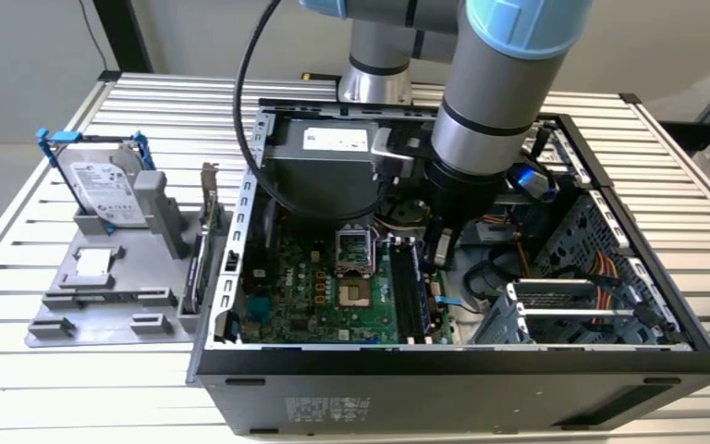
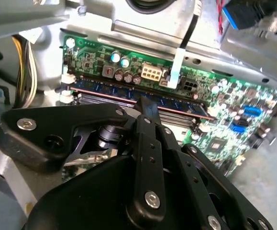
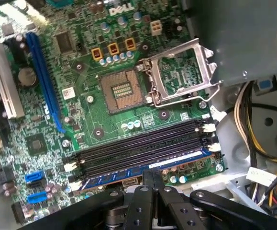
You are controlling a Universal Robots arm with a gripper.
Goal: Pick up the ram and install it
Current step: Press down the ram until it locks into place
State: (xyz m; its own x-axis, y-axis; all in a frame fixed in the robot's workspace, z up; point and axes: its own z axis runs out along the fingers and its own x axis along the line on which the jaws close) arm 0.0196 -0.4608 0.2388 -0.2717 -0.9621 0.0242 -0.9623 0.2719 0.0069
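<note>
The thin, long bluish circuit-board ram stick (image 3: 143, 173) stands on edge in the motherboard slot nearest the case wall, beside the empty long black slots (image 3: 143, 146); in the second wrist view it runs as a blue strip (image 2: 128, 91) along the green motherboard (image 2: 224, 120). The black claw (image 3: 152, 179) sits directly over the stick's middle, fingers drawn narrow together at its top edge; whether they clamp it I cannot tell. In the exterior view the claw (image 1: 439, 252) reaches down into the open black computer case (image 1: 454, 370) on the slatted metal counter (image 1: 34, 370).
</note>
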